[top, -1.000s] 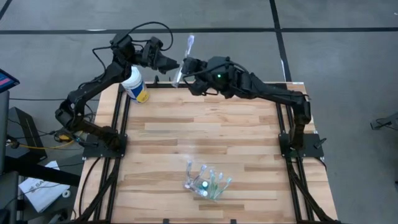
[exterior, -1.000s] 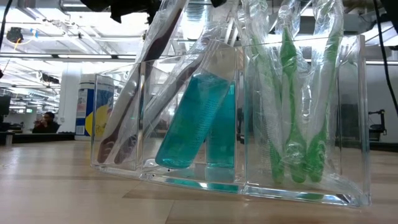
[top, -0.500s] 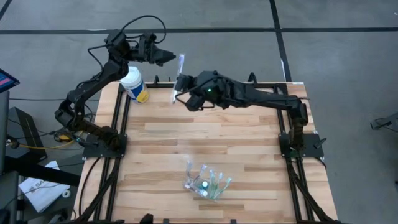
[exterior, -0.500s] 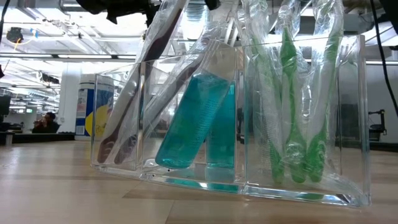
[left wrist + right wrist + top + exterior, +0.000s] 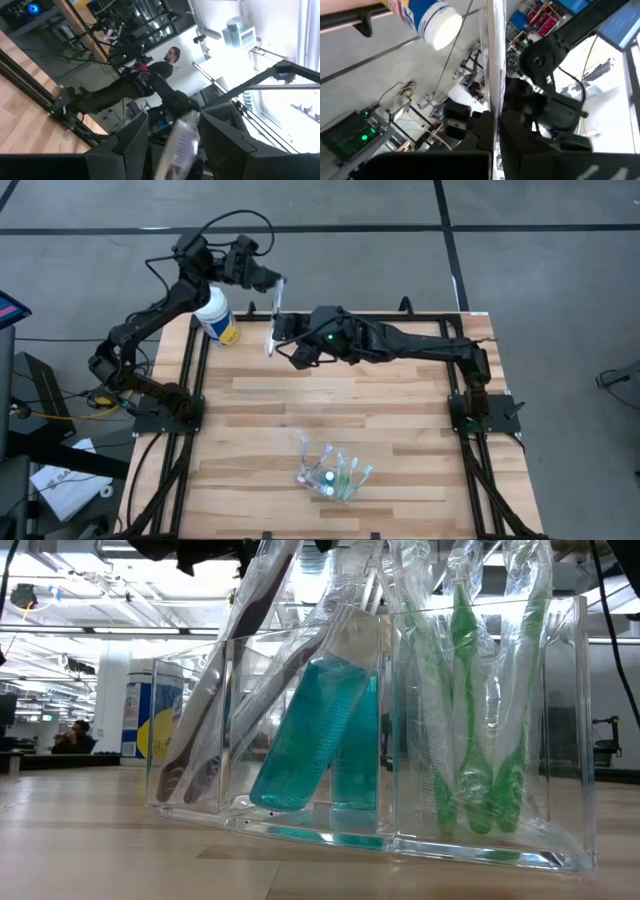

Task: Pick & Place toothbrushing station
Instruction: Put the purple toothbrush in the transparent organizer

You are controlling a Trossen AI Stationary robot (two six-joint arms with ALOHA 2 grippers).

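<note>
Toothbrush transfer, far edge of table, both arms raised.

High view: right gripper (image 5: pixel 283 340) clenched on a wrapped toothbrush (image 5: pixel 273 318); left gripper (image 5: pixel 268 281) released, spread about its upper end, canister (image 5: pixel 215 314) beside; clear holder (image 5: pixel 330 470) stands near the front edge. Low view: holder carries green brushes (image 5: pixel 470 730) and teal tubes (image 5: pixel 305 735). Wrist views: brush sits between the left fingers (image 5: pixel 127 145); judged best to withdraw the left arm clear before carrying the brush upright to the holder.

We look across a wooden table (image 5: pixel 330 395) on grey floor (image 5: pixel 560 270) into a bright workshop, ceiling lights (image 5: pixel 90 585) overhead, a person (image 5: pixel 72 736) seated far back.
</note>
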